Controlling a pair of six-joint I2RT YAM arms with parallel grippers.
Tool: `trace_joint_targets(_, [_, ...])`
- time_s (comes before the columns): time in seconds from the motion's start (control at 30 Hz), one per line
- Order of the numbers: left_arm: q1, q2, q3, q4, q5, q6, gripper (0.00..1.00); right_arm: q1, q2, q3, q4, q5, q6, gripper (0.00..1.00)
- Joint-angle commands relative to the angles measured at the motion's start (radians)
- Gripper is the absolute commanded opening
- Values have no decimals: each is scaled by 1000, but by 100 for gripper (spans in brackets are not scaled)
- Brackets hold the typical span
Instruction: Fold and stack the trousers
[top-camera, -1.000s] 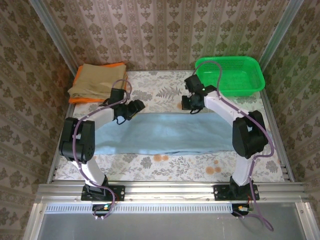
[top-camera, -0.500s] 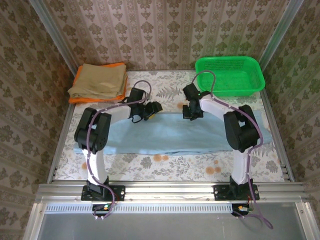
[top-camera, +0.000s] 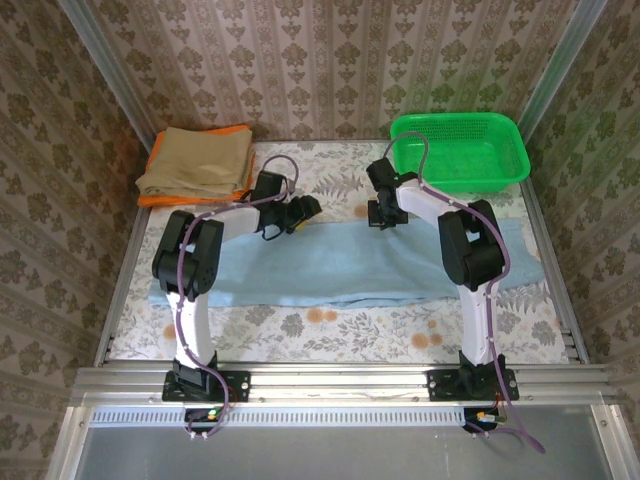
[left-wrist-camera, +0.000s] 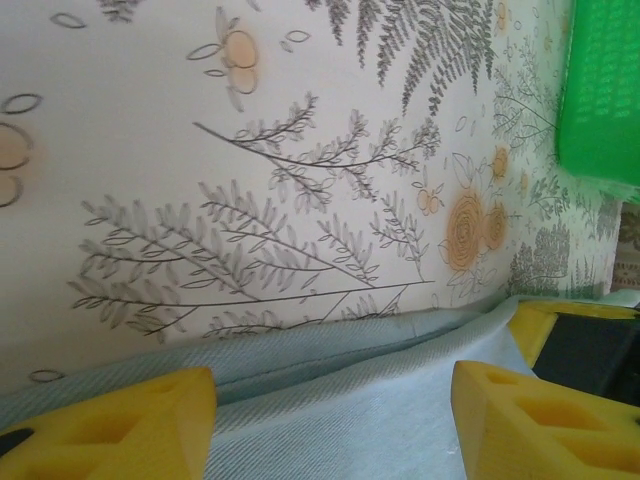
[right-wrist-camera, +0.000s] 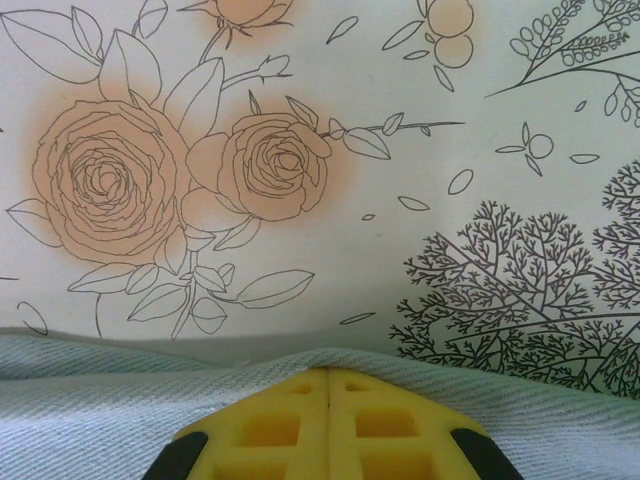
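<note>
One pair of sky-blue trousers (top-camera: 340, 265) flat on floral desk (top-camera: 330, 185), left hand (left-wrist-camera: 330, 400) spread astride far edge, right hand (right-wrist-camera: 328, 385) pinching that edge, one green basket (top-camera: 512, 150) far right

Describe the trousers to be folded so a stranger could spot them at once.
Start at the floral-patterned table. Across its middle lies a long strip: the light sky-blue trousers. They are spread out and plain blue, unlike the folded tan trousers on the orange cloth at the far left corner.
</note>
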Motion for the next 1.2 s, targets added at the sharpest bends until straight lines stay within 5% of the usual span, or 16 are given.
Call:
trace_joint_targets(0.0, [49,-90,-43,-9,51,36,65,0,-7,-14,-25,33,-15,7])
trace_joint_targets(0.1, [108,-257,-21,-185,39,154,73,23,-112,-25,-42,46,-10,11])
trace_joint_targets(0.17, [167,-371,-14,-336,-9,226,79,60,-186,-22,-66,49,10,23])
trace_joint_targets(0.33, [430,-551,-54,-680,-183,338,89,236,-264,-55,-61,46,67,38])
trace_joint_targets(0.47, [634,-511,-64,-780,-259,459,89,326,-248,-118,16,-35,132,39])
trace_joint_targets(0.53, [678,-430,-20,-824,-397,560,92,345,-245,-156,55,-79,154,41])
trace_joint_targets(0.6, [736,-308,83,-915,-371,633,92,349,-246,-181,55,-112,163,43])
trace_joint_targets(0.87, [754,-61,249,-998,-417,760,91,328,-334,-274,0,-132,115,62])
trace_joint_targets(1.17, [732,77,271,-997,-541,817,92,320,-374,-284,-53,-84,113,65])
